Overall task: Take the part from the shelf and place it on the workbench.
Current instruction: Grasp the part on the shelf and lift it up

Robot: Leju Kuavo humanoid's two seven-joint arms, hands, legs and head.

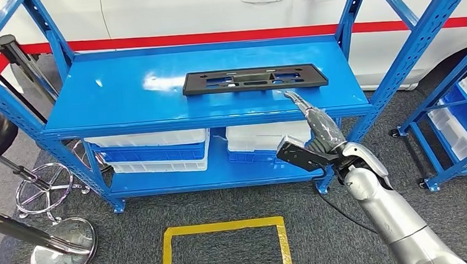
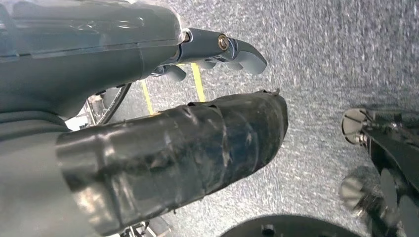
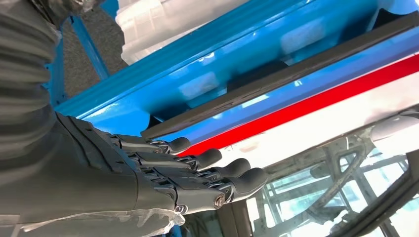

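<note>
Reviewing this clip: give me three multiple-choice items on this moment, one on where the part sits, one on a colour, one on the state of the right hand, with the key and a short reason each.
1. Where does the black part lie?
A. On the top level of the blue shelf
B. On the bottom level, among the bins
C. On the carpet inside the yellow tape square

2. What colour is the stripe along the white car behind the shelf?
A. Green
B. Red
C. Black

3. What is the right hand doing?
A. Gripping the part
B. Holding a white bin
C. Reaching toward the part, holding nothing

Key: 1 A, the part lies flat on the top surface. 2 B, a red band runs across the white doors. 3 C, its fingers are extended and bare, short of the part's edge.
</note>
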